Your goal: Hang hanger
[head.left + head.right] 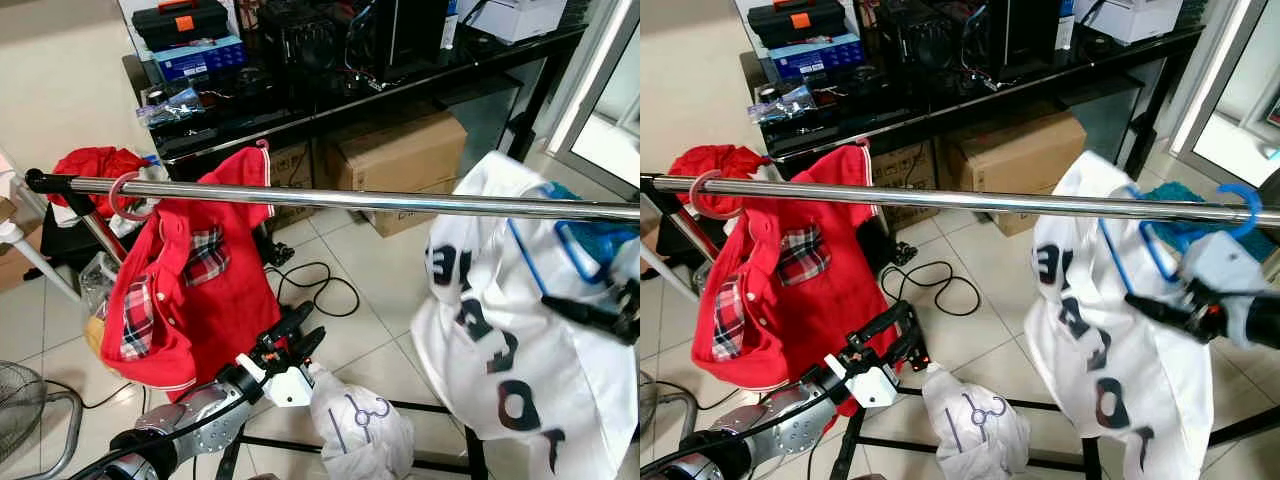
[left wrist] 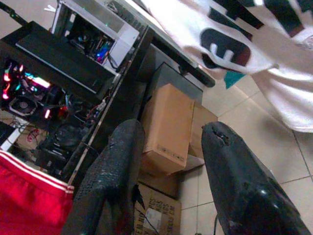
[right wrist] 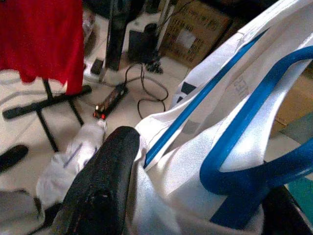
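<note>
Tiled floor beneath a steel rail: right hand grips blue hanger bearing white jersey; left hand open.

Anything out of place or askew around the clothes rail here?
Yes. A white cloth with a dark print lies crumpled on the floor by the rack's base, not hung. The red shirt droops lopsided from its pink hanger on the rail. The right pincer holds the white jersey, bunched on its blue hanger.

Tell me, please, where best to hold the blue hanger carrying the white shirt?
Probably the blue hanger by its neck under the hook, from the shirt's right, where the right tool is; that leaves the hook free above the rail.
</note>
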`<state>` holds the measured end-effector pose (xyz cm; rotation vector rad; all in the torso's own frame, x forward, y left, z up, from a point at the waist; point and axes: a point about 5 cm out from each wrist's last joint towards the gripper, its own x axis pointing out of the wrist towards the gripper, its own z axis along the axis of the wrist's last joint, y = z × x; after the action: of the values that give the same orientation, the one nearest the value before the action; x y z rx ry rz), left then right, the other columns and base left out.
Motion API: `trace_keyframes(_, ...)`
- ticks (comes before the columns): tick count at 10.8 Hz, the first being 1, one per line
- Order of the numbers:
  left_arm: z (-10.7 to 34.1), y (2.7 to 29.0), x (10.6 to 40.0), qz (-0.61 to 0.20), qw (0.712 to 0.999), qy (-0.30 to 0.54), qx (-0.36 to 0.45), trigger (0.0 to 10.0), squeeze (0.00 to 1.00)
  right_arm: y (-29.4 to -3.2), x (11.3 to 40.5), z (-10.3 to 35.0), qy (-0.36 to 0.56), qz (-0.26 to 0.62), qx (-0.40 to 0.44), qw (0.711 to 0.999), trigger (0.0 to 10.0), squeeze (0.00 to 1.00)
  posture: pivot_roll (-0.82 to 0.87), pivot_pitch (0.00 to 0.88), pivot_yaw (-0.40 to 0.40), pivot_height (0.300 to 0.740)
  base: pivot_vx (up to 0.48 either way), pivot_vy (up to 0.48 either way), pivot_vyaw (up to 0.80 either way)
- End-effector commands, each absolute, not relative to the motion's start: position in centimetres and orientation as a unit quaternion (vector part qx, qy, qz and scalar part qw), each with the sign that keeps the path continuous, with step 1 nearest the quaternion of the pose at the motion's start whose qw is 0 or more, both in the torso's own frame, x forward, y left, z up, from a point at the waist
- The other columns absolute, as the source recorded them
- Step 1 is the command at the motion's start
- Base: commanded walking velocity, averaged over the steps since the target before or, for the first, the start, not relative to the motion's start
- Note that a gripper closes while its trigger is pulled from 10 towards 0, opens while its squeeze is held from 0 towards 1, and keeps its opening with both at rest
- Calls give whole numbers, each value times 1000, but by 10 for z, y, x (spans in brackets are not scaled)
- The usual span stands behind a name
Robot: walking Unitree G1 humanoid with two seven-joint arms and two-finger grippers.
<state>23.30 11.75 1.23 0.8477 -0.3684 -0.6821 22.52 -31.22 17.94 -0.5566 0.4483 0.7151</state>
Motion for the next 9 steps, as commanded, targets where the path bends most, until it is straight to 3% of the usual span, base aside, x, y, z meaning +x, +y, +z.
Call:
trace_keyframes(1,13,119,234,-320,840,-173,403,10000,0,-305,227,178,210,349,-292,866,0,0,-116,41,66,740,0,0,0)
trace_keyframes(3,12,118,234,-320,840,-172,402,10000,0,-309,231,156,255,325,-359,837,0,0,-115,42,63,740,0,0,0)
trace_keyframes(6,12,118,233,-320,841,-171,401,10000,0,-311,239,181,203,306,-344,864,0,0,-112,44,64,740,0,0,0)
trace_keyframes(9,11,117,233,-321,841,-169,401,10000,0,-320,234,171,246,295,-362,849,0,0,-112,44,64,740,0,0,0)
